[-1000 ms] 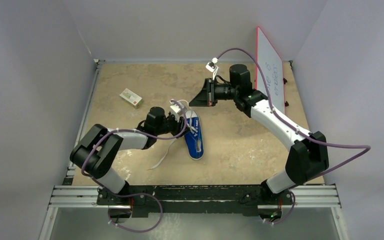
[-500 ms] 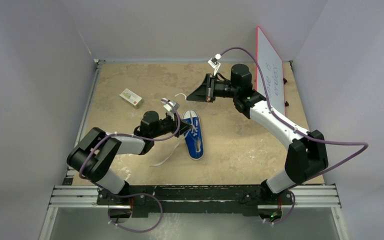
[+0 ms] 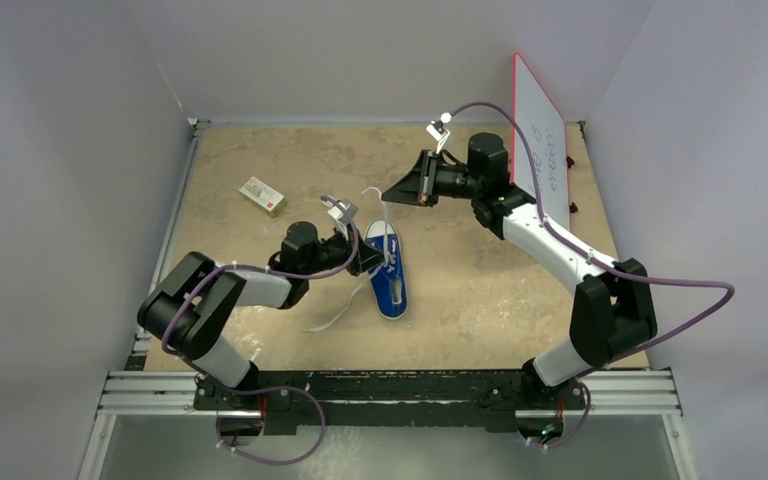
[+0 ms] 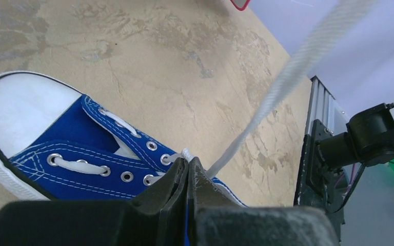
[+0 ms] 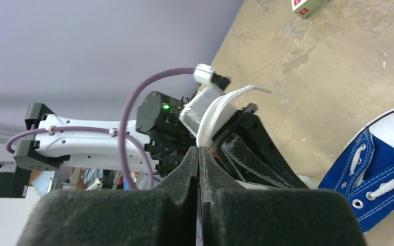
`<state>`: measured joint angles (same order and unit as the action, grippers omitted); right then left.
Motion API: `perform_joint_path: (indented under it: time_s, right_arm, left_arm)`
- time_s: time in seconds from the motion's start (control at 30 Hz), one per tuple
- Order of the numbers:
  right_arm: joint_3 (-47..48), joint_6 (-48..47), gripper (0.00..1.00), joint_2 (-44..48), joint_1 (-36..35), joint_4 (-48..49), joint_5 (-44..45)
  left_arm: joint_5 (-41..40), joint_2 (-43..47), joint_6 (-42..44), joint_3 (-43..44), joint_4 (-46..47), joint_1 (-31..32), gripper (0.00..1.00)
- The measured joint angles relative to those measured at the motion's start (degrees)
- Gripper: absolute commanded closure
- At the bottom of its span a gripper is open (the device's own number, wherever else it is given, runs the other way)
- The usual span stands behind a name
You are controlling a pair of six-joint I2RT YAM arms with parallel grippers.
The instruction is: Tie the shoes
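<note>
clock read from above, around the sneaker (image 3: 392, 287). at 12 a taut lace (image 3: 385, 222) climbs from the left gripper (image 3: 372, 263) to the right gripper (image 3: 392, 192), both pinching it, barring any sweep across. the left gripper crowds 9; a loose lace (image 3: 332, 317) trails at 7. bare table (image 3: 480, 290) from 2 to 5 lies open. box (image 3: 262, 196) sits well apart at 10, board (image 3: 540, 140) at 2.

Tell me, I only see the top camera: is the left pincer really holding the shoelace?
Observer: Yes. The left wrist camera shows the left pincer shut on a white lace, right beside the blue sneaker's eyelets.
Operator: What about the other one?
Observer: The right wrist camera shows the right pincer pinching a flat lace end that sticks up above its tips.
</note>
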<state>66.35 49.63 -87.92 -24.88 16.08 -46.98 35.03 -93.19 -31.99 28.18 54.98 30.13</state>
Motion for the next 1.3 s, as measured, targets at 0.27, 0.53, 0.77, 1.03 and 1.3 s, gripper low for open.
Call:
perform_joint_path:
  time_s: [0.27, 0.53, 0.77, 1.03, 1.3]
  right_arm:
    - [0.0, -1.4, 1.0, 0.3, 1.9, -2.3, 1.7]
    - [-0.2, -4.5, 1.0, 1.6, 3.5, -3.8, 4.0]
    - [0.6, -3.8, 1.0, -2.0, 3.4, -0.8, 1.8]
    - [0.6, -1.7, 1.0, -2.9, 2.4, 2.4, -0.9]
    - [2.2, -1.0, 1.0, -3.5, 1.2, 2.0, 0.4]
  left_arm:
    - [-0.6, 4.6, 4.6, 0.1, -7.4, -0.1, 1.0]
    - [-0.4, 2.8, 4.6, 1.2, -8.3, -0.4, 1.0]
    - [-0.7, 2.8, 4.5, 1.5, -7.8, -0.5, 0.86]
    - [-0.9, 1.5, 3.9, 2.1, -6.4, -0.5, 0.76]
    - [-0.4, 1.6, 3.9, 2.3, -7.6, -0.5, 0.76]
